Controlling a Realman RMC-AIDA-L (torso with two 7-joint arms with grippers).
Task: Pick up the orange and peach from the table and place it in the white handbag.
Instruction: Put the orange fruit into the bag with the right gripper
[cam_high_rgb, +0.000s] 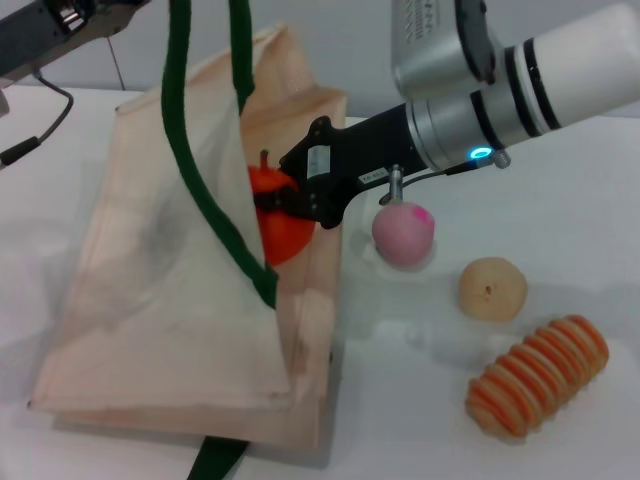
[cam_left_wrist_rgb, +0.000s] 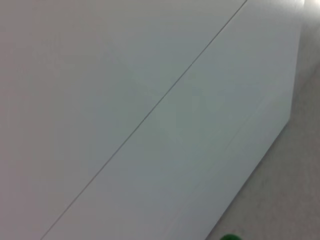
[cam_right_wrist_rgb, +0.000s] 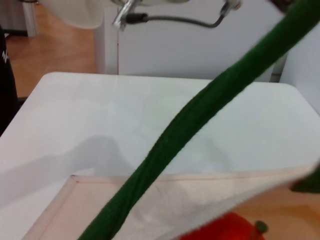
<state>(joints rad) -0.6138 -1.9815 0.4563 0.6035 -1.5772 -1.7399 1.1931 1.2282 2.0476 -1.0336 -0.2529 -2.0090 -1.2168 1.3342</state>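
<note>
- My right gripper (cam_high_rgb: 283, 197) pinches the orange (cam_high_rgb: 276, 222) at the bag (cam_high_rgb: 150, 300) mouth; inside lies leftward.
- The peach (cam_high_rgb: 404, 233) sits on the table, just right of the bag.
- My left gripper (cam_high_rgb: 60, 25) is raised at the far left; its fingers I cannot tell.

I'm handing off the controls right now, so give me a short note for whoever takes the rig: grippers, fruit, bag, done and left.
Right gripper: shut on the orange, at the mouth of the white handbag, not released.
Left arm: raised at the far left, lifting a green handle to keep the bag open.
Peach: on the table beside the bag, untouched.
Done: orange picked up.
Left: drop the orange in, then bag the peach.
</note>
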